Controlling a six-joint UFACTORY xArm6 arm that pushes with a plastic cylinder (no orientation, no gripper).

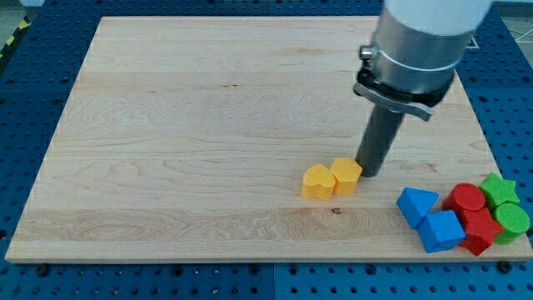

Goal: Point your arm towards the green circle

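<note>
Nearest the camera, at the view's bottom right and well to the right of and below my tip [367,173]: a tight cluster of blocks at the board's corner. Blue cube-like block [440,231] sits lowest, touching a blue triangular block [415,204] just up and left of it. A red block of unclear shape [480,232] lies to the right of the blue pair, and a red cylinder [466,198] above it. The green circle [511,219], the task's target, is at the cluster's far right edge, partly overhanging or at the rim of the wooden board [166,125]; a second green block [499,188], star-like but hard to make out, is just above it. The cluster is so packed that the contact lines between red and green pieces cannot be separated. Further back: yellow heart-shaped block [317,181] and yellow hexagonal block [346,176], touching each other; the hexagonal one is just left of my tip, apparently in contact or nearly so. The rod carries no pincer, so no open or holding state applies. Judgement: the tip is well apart from the green circle, with the red and blue pieces between; pointing requires travel toward the view's right and bottom. The arm's upper housing [416,42] is cut off by the view's top.
</note>
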